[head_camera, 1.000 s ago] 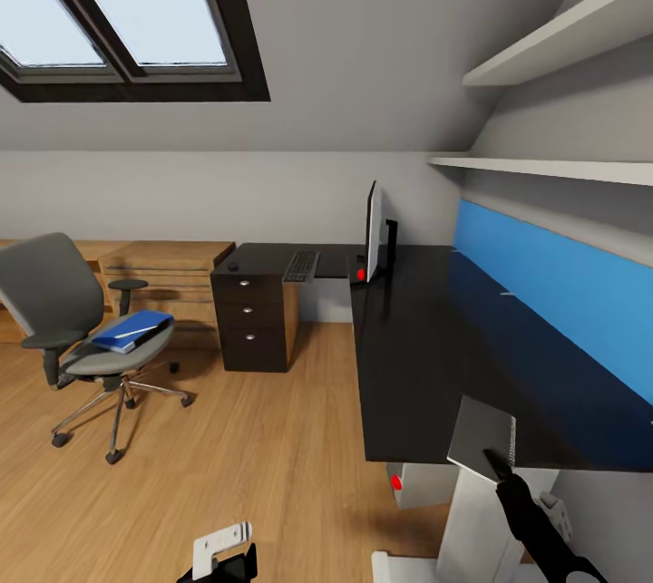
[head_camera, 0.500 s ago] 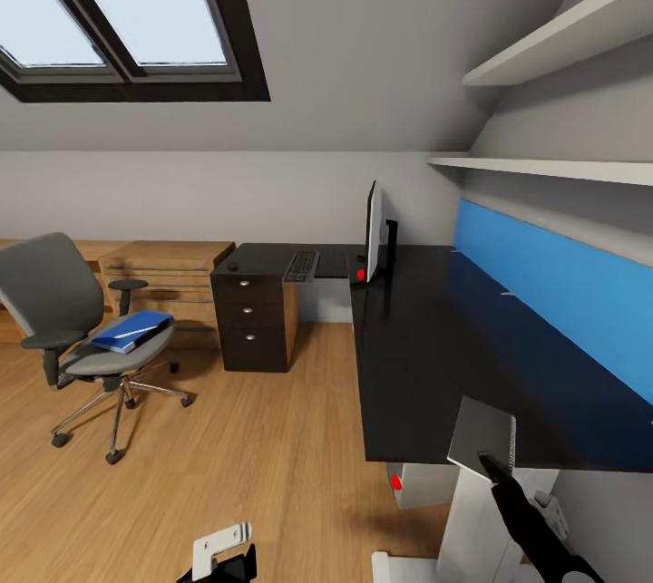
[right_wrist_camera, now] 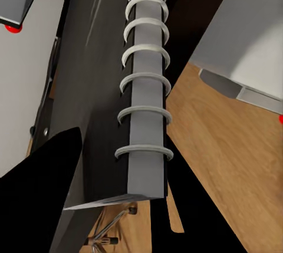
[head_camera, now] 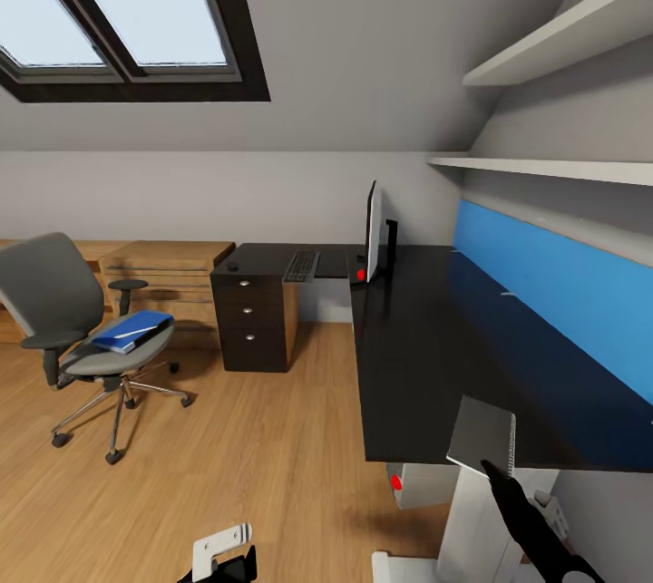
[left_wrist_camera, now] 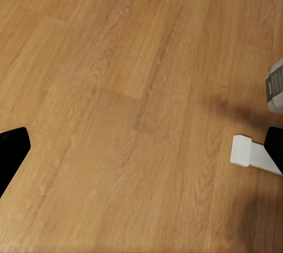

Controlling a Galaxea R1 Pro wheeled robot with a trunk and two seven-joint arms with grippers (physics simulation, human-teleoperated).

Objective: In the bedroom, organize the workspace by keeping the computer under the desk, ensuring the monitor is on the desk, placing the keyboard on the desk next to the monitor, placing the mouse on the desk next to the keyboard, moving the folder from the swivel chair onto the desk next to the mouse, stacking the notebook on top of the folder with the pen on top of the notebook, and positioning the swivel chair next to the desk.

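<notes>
The swivel chair (head_camera: 68, 329) loses its back's left side to the head view's edge. The right gripper's (head_camera: 494, 467) fingertips hide the notebook's (head_camera: 482, 433) near corner. The mouse (head_camera: 233, 266) is too small to make out clearly.

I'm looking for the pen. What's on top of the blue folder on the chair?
A thin white pen lies across the folder, which rests on the swivel chair seat. Whatever is underneath the folder is hidden.
</notes>
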